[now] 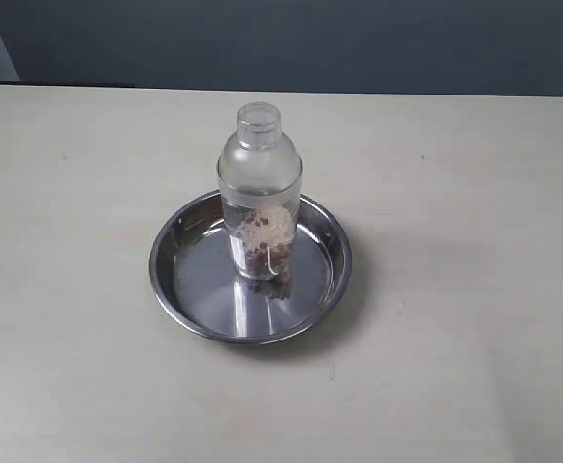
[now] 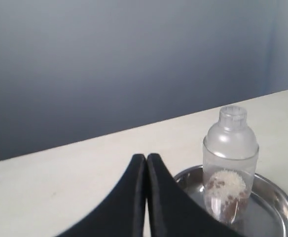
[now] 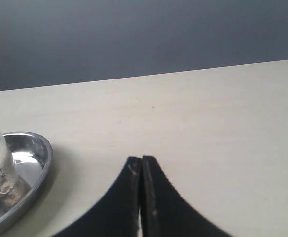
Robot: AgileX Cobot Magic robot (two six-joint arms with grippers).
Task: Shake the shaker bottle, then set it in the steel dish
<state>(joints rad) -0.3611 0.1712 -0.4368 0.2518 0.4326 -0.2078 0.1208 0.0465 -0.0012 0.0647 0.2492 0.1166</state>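
Before reaching for the bottle point(image 1: 259, 207), upright near the middle of the dish point(image 1: 204, 289), open wide the left gripper point(image 2: 146, 157) and right gripper point(image 3: 140, 159), both pressed together and empty now, then grasp the body below the shoulder and lift straight, not dragging the dish.

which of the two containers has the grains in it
The shaker bottle, clear plastic with tan and brown grains inside; the steel dish holds only that bottle.

The frosted shaker bottle point(image 1: 259, 193) stood upright inside the shiny steel dish point(image 1: 185, 289), tan and brown granules at its bottom, cap on.
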